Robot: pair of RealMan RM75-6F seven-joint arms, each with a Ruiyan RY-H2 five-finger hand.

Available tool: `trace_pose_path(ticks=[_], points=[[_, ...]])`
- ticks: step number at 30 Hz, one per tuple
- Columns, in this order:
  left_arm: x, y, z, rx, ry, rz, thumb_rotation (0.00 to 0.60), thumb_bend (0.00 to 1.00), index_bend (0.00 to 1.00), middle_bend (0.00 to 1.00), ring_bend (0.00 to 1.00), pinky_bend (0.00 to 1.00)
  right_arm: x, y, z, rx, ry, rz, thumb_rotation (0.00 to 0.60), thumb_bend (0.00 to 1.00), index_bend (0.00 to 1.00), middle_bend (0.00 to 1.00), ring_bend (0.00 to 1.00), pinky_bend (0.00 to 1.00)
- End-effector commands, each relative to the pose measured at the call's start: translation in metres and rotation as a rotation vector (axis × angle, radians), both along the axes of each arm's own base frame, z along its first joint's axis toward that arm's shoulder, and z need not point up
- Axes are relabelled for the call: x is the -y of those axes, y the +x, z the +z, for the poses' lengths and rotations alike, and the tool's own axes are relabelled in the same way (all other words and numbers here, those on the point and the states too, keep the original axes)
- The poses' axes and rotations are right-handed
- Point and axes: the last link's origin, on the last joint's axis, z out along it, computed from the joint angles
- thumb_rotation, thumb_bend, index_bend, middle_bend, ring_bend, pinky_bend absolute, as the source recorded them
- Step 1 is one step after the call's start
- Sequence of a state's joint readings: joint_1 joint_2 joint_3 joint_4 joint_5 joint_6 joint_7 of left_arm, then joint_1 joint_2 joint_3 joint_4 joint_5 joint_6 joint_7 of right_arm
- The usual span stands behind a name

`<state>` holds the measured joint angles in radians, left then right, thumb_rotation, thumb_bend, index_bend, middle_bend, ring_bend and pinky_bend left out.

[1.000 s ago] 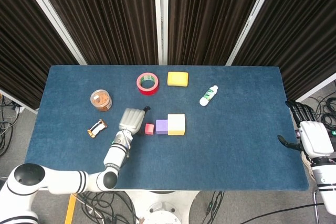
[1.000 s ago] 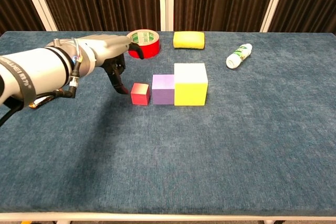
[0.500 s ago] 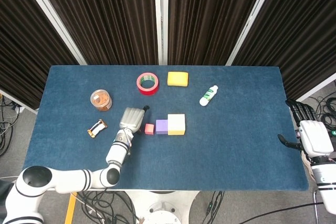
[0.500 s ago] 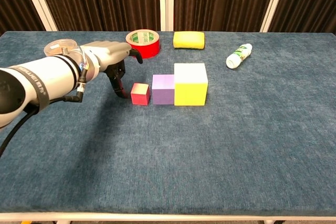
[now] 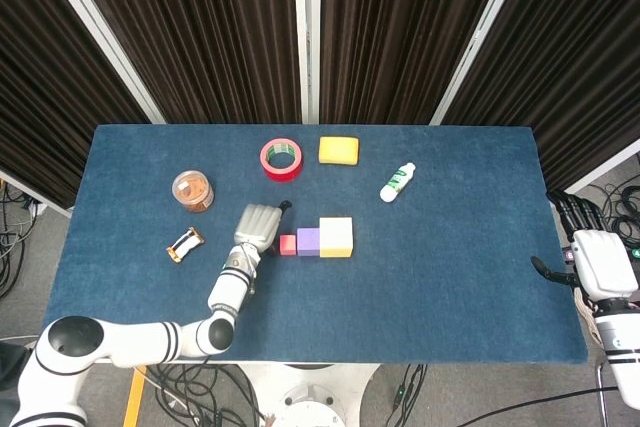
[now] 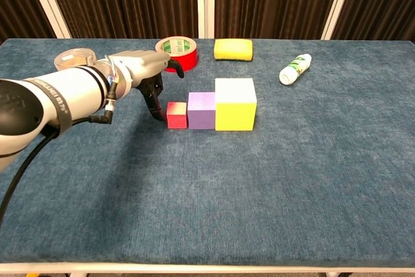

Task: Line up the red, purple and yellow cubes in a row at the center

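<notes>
Three cubes stand in a row near the table's middle: a small red cube [image 5: 287, 244] [image 6: 176, 114], a purple cube [image 5: 308, 241] [image 6: 201, 109] and a larger yellow cube [image 5: 336, 236] [image 6: 235, 104]. Each touches its neighbour. My left hand [image 5: 257, 225] [image 6: 146, 76] hovers just left of the red cube, holding nothing, its fingertips [image 6: 157, 107] pointing down against the cube's left face. My right hand [image 5: 590, 252] hangs off the table's right edge, fingers apart and empty; only the head view shows it.
At the back lie a red tape roll [image 5: 281, 158] [image 6: 176, 54], a yellow sponge [image 5: 339, 150] [image 6: 233, 48] and a white bottle [image 5: 397, 182] [image 6: 295, 68]. A lidded jar [image 5: 192, 190] [image 6: 72, 59] and a small orange-and-white object [image 5: 184, 244] sit at the left.
My left hand has moved right and its fingers have pushed the red cube up against the purple cube, closing the gap. The right hand has stayed put.
</notes>
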<state>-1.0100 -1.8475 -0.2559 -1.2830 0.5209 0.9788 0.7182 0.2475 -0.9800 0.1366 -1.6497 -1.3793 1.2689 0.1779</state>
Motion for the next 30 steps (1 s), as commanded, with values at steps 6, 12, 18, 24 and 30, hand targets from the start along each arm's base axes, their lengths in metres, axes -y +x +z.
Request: trace_pose_path(ticks=[6,12,18,24,30], points=[[0.0,-0.002,0.0,-0.017,-0.006,-0.009,0.6,0.17,0.22,0.92,0.97,1.0,0.0,-0.001,0.001,0.0,-0.002,-0.004,0.6,0.15,0.0,0.04,0.0,0.0],[-0.002,-0.003,0.006,-0.029,0.006,-0.024,0.6,0.17,0.22,0.92,0.96,1.0,0.0,-0.001,0.001,0.001,-0.002,-0.003,0.6,0.15,0.0,0.04,0.0,0.0],[-0.007,-0.001,0.005,-0.023,0.013,-0.025,0.6,0.17,0.22,0.92,0.96,1.0,0.0,-0.001,0.001,0.001,-0.004,-0.005,0.6,0.15,0.0,0.04,0.0,0.0],[-0.008,0.003,-0.001,-0.003,-0.002,-0.034,0.6,0.17,0.22,0.92,0.96,1.0,0.0,-0.001,0.001,-0.003,-0.003,-0.006,0.6,0.15,0.0,0.04,0.0,0.0],[-0.007,0.01,-0.003,0.014,-0.007,-0.05,0.6,0.17,0.21,0.92,0.96,1.0,0.0,0.0,0.001,-0.003,-0.001,-0.007,0.6,0.15,0.0,0.04,0.0,0.0]])
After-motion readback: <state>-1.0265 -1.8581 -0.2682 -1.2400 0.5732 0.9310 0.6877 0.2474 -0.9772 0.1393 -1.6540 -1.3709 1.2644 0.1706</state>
